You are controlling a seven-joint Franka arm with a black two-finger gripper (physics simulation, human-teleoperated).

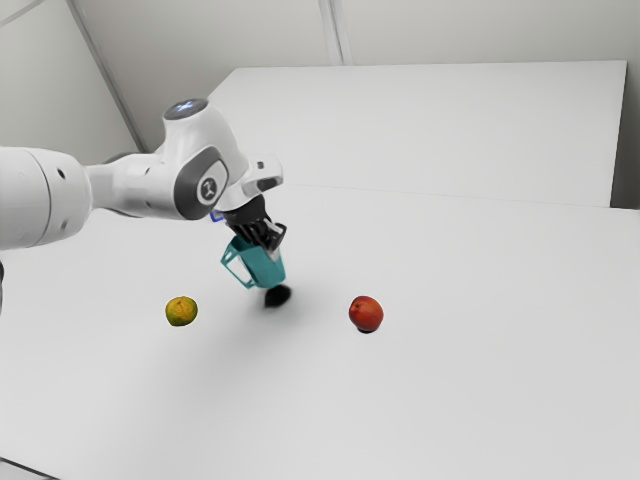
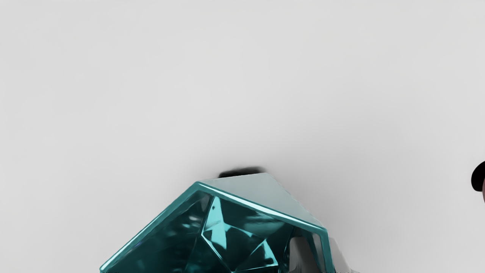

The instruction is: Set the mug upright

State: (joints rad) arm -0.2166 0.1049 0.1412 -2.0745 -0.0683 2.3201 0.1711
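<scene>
In the exterior view my gripper point(image 1: 270, 236) points down at the teal faceted mug point(image 1: 262, 264). The mug leans at an angle, its handle toward the exterior view's left and its base low, just over a dark shadow on the white table point(image 1: 450, 400). Whether the base touches the table I cannot tell. In the wrist view the mug point(image 2: 261, 220) has its open mouth facing the camera. My gripper point(image 2: 324, 256) pinches the mug's side wall there, one finger inside the mouth and the other against the outside.
A yellow-green fruit point(image 1: 181, 311) rests on the table toward the exterior view's left of the mug. A red fruit point(image 1: 366, 314) lies on the other side, well apart from the mug. A large white panel point(image 1: 420, 130) stands beyond.
</scene>
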